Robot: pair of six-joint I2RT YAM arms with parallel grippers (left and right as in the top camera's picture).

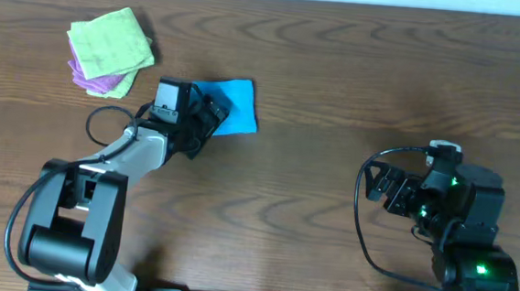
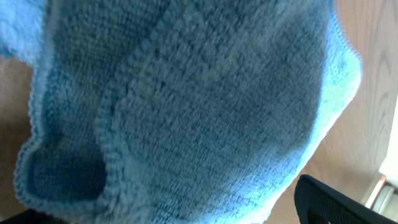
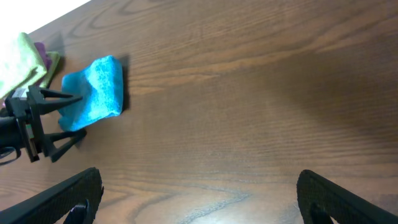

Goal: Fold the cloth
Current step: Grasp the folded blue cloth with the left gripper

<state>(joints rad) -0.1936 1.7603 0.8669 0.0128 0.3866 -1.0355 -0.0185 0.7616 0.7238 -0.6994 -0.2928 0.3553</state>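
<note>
The right gripper (image 3: 199, 190) sits closest to the robot's side of the table (image 1: 357, 70), its two dark fingers (image 3: 62, 199) spread to the full width of the right wrist view with only bare wood grain between them; it has hold of nothing. Ahead of those jaws and off to their left, well apart from them, stands the left gripper (image 1: 208, 122), its jaws likewise spread wide in a V as seen from the right wrist. The cloth (image 1: 235, 105) lies right at the left jaws, partly under them and reaching out past their tips, flat on the wood as a rough bright-blue rectangle. From the left wrist it fills nearly the whole view: soft looped pile with a stitched hem curving across another layer, so at least part of it lies doubled over. One dark finger (image 2: 329, 202) shows at the lower right corner of that view, beside the cloth's edge; whether either tip presses on the fabric cannot be told, and nothing looks pinched between them. Farther out, beyond the left jaws and to their left, a light green cloth (image 1: 111, 39) rests on top of a purple cloth (image 1: 99, 81), both apart from the blue one.
</note>
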